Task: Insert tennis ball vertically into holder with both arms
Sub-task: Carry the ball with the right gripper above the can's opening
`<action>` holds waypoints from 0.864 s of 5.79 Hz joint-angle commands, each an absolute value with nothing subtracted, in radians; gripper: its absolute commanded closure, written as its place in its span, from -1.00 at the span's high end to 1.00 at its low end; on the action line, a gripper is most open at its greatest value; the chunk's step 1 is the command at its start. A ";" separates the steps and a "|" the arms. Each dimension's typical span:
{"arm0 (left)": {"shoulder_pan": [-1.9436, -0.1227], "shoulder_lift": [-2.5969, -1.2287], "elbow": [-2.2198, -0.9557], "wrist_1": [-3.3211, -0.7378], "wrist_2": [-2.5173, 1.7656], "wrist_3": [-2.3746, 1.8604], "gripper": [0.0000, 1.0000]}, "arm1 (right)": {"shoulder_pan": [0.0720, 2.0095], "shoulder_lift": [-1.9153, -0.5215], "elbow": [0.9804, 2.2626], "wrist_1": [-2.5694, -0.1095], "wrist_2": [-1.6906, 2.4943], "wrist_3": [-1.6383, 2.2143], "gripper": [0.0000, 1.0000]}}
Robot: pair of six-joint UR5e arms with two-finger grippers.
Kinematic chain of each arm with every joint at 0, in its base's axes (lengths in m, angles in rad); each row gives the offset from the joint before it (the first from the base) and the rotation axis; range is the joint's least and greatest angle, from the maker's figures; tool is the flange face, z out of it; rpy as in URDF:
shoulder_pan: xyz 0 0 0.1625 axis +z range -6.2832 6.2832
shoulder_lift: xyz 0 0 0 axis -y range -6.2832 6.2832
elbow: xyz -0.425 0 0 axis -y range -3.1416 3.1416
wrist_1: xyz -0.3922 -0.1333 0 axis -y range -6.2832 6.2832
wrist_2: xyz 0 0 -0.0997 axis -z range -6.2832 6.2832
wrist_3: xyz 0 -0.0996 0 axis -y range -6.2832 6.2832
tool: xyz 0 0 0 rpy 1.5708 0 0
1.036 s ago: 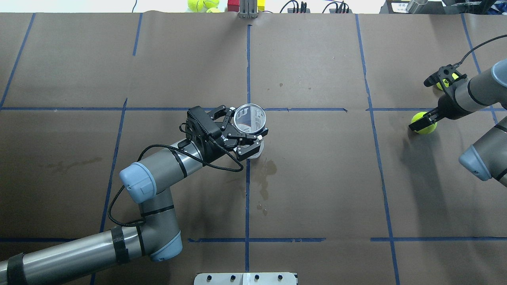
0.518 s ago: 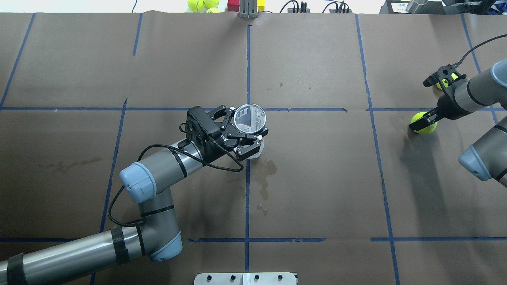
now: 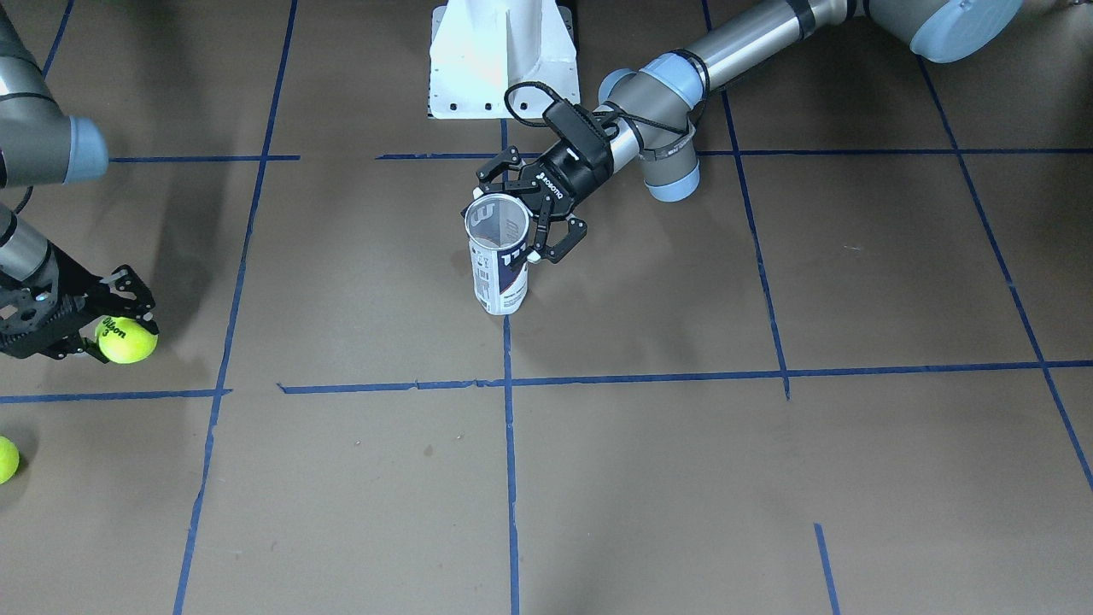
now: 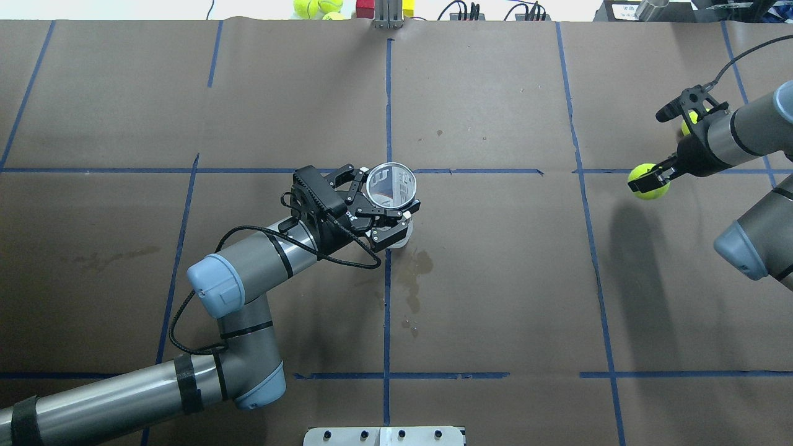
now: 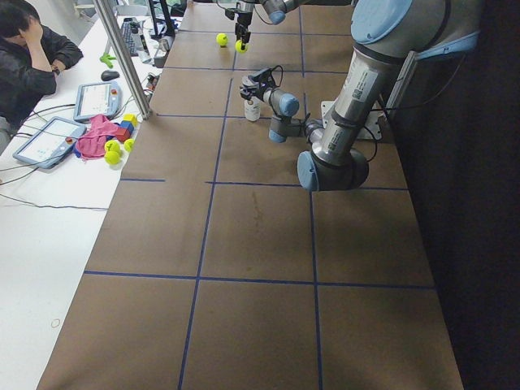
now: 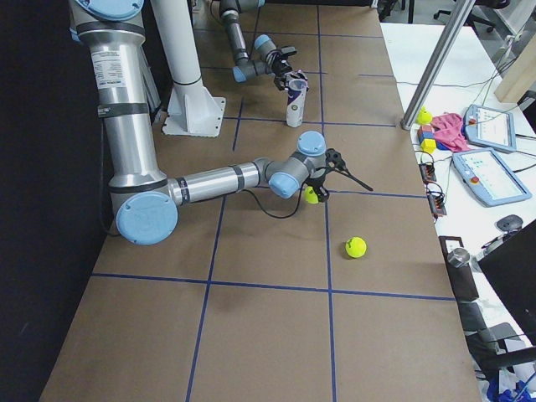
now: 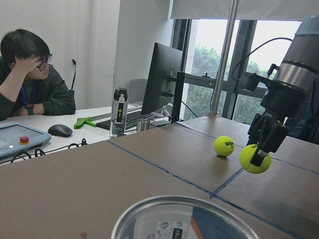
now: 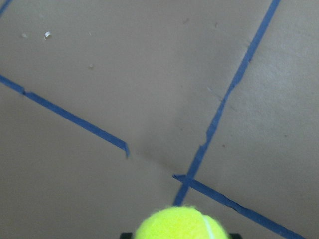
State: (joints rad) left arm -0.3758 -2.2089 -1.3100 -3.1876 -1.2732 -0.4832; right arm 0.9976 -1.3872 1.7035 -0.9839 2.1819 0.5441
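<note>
My left claw [image 3: 528, 207] is squeezing the upright can [image 3: 499, 273] in the middle, and my right claw [image 4: 652, 178] is pinching a tennis ball [image 4: 647, 185] above the surface [image 4: 495, 279], way off right.

2 arms [image 4: 248, 266], 1 holder [image 3: 499, 273], 2 tennis balls [image 3: 126, 340] on the table [image 4: 495, 279].

Glossy clear-plastic holder [image 3: 498, 275], fuzzy ball [image 3: 128, 340], matt paper-covered table [image 3: 683, 478].

From overhead, looks forward and down across the table [image 4: 495, 279]; from the front, faces back steeply (sides mirrored). Looks along it from each end. Sits close on each wrist. Shares the holder [image 4: 390, 186] and held tennis ball [image 4: 644, 184] between most views.
</note>
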 commanded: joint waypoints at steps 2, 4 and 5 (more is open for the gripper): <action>-0.374 -2.209 -1.310 -3.186 -1.273 -0.483 0.86 | 0.948 -1.208 2.016 -1.502 2.175 0.704 -0.70; -0.374 -2.210 -1.310 -3.186 -1.273 -0.483 0.86 | 0.831 -1.024 2.059 -1.631 2.088 0.928 -0.70; -0.374 -2.210 -1.310 -3.186 -1.273 -0.483 0.86 | 0.742 -0.947 2.048 -1.646 1.983 0.999 -0.69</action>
State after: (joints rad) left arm -0.3743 -2.2101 -1.3100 -3.1860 -1.2732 -0.4832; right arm 0.8220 -1.0244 2.0505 -1.6220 2.0704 0.9159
